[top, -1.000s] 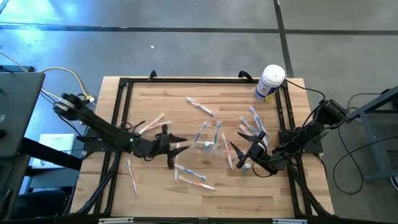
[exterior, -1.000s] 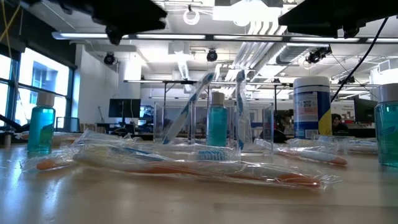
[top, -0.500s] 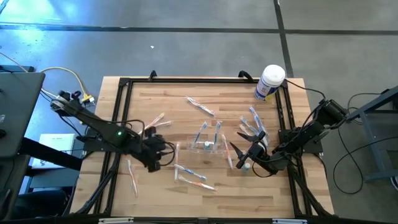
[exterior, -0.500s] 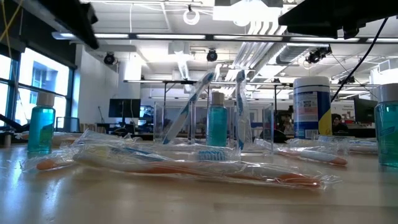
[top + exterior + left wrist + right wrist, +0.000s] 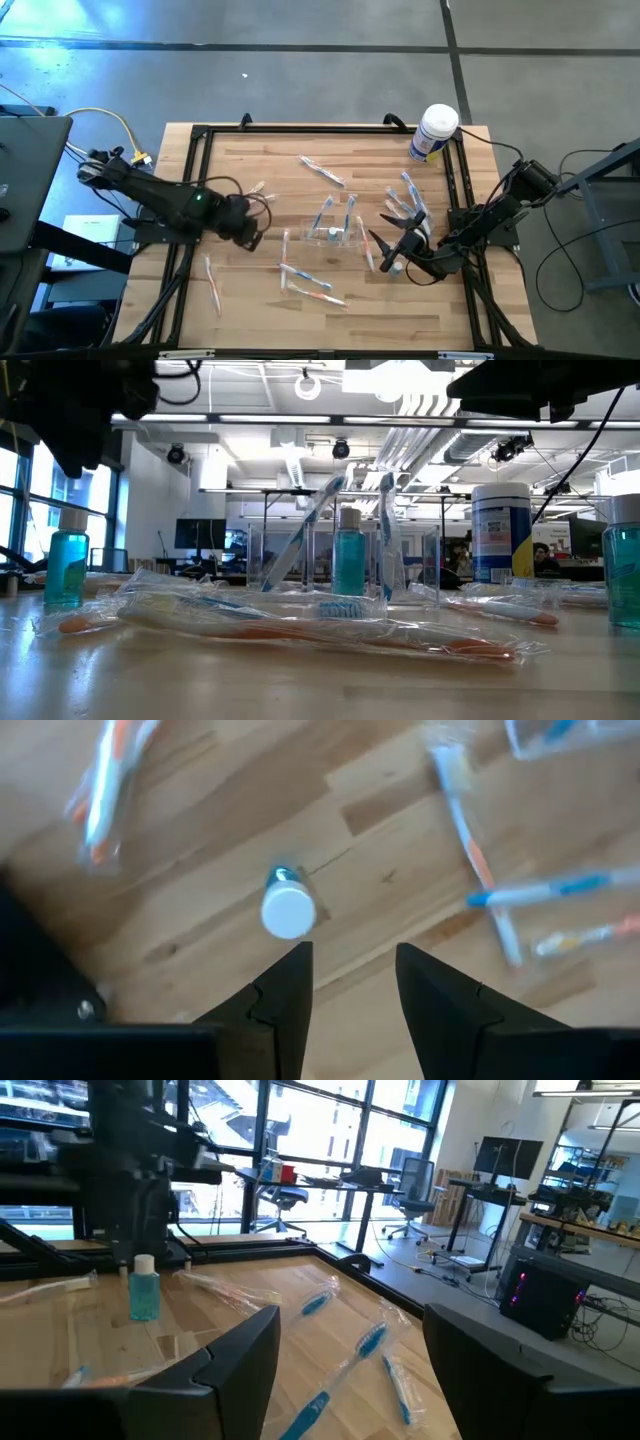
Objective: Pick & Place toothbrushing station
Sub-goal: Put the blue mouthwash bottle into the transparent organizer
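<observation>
1. The toothbrushing station [image 5: 337, 232] is standing mid-bench [image 5: 300, 310], toothbrushes upright inside.
2. The left end effector [image 5: 250, 236] is hovering released, well apart from it.
3. The right end effector [image 5: 381, 251] is waiting released just beside it.

My fingers [image 5: 285, 990] hang spread above the table [image 5: 200, 840], a white-capped bottle [image 5: 288, 908] just beyond them.

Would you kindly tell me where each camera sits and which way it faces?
High: above the table, looking straight down; shows left hand and right hand.
Low: at tabletop height, looking across wrapped toothbrushes into the room; arms show as dark shapes overhead.
Left wrist: looks down on a white-capped bottle, past its own fingers.
Right wrist: looks level across the table, past its own fingers.
High and low share the clear holder.
</observation>
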You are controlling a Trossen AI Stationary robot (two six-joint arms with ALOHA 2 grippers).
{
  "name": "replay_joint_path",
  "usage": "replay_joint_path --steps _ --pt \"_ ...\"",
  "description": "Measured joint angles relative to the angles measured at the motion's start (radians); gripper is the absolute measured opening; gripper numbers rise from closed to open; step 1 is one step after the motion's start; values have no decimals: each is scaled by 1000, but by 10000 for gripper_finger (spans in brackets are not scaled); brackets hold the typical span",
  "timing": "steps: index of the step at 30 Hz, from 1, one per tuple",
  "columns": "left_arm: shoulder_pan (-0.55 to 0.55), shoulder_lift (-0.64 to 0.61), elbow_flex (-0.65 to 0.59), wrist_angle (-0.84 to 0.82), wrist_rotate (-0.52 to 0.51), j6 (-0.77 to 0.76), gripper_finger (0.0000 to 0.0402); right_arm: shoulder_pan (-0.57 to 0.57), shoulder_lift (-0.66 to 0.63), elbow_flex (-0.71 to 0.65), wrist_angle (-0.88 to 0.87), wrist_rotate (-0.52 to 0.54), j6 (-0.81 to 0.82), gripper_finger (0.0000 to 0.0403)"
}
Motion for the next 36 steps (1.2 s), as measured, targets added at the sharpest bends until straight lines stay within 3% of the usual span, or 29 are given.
replay_joint_path --steps 4,10,15,21,29,36 --pt "71 0 0 -30 59 1 140 0 0 0 0 0 0 239" --pt "150 0 0 -77 62 30 140 0 0 0 -2 -1 -1 239" --pt "161 0 0 -77 99 101 140 1 0 0 -3 -1 -1 239" --pt "161 0 0 -77 61 132 143 0 0 0 -4 -1 -1 239" --pt "151 1 0 -76 57 170 212 0 0 0 -4 -1 -1 239" --pt "147 1 0 -77 61 46 258 0 0 0 -4 -1 -1 239"
